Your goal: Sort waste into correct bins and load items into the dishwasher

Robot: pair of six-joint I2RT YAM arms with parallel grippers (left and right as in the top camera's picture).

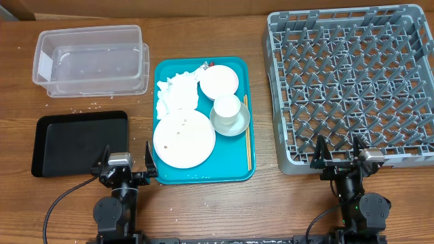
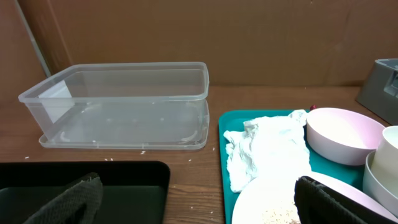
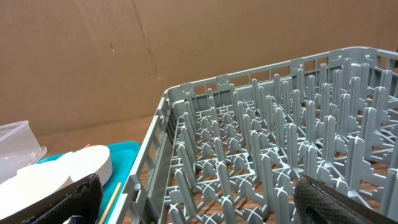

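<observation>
- The left hand (image 1: 127, 163) is at the near edge of the tabletop (image 1: 271, 196), its fingers wide apart and holding nothing. It is by the near corners of the black tray (image 1: 78, 142) and the teal tray (image 1: 203, 177).
- The right hand (image 1: 337, 157) is also spread open and empty, just at the near edge of the rack (image 1: 349, 81).
- The rack stands at the right with nothing in it.
- The clear tub (image 1: 91, 64) is at the far left, and the black tray lies in front of it. Both have nothing inside.
- The teal tray, in the middle, carries all the dishes:
- The plate (image 1: 184, 138) is at its near left, with some rice (image 2: 277, 216) on it.
- The pink bowl (image 1: 218, 81) is at the far right.
- The cup (image 1: 227, 107) sits in the other bowl (image 1: 230, 120), between the plate and the pink bowl.
- The chopsticks (image 1: 247, 139) lie along the right rim.
- The napkins (image 1: 174, 95) are at the far left, touching the plate.
- The wrapper (image 1: 207, 66) is at the far rim, beside the pink bowl.
- A few loose grains lie on the tabletop between the tub and the black tray.
</observation>
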